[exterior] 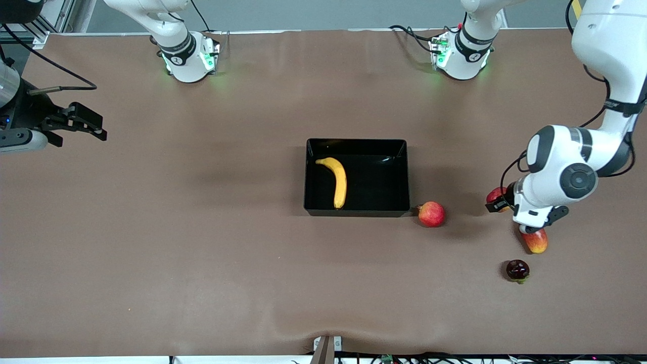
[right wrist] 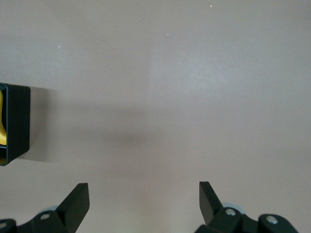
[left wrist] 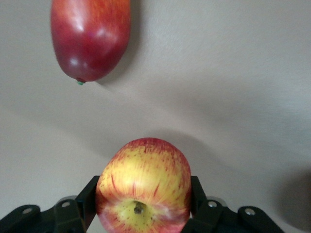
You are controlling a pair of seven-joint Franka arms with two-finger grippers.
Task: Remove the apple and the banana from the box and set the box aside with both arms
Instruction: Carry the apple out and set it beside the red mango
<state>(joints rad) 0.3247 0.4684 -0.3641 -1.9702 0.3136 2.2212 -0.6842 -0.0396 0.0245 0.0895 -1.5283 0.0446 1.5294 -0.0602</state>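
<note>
- The glossy black rectangular open-top plastic box (exterior: 357, 177) sits mid-tabletop (exterior: 202, 242), with the long curved yellow banana (exterior: 337, 181) lying inside it along the wall toward the right arm's end.
- The left gripper (left wrist: 143, 206) is at the left arm's end of the tabletop, its 2 fingers (left wrist: 87, 199) clamped on the sides of the small round red apple with yellowish streaks (left wrist: 144, 189).
- The oval red-to-yellow mango (exterior: 536, 240) lies just beside the left gripper, nearer the front camera.
- A pinkish-red round fruit with a crown nub (exterior: 431, 214) rests just beside the box's near corner.
- A small dark red fruit (exterior: 517, 270) lies nearer the camera than the mango.
- The right gripper (right wrist: 144, 201) waits at the right arm's end, fingers spread wide with nothing between them.
</note>
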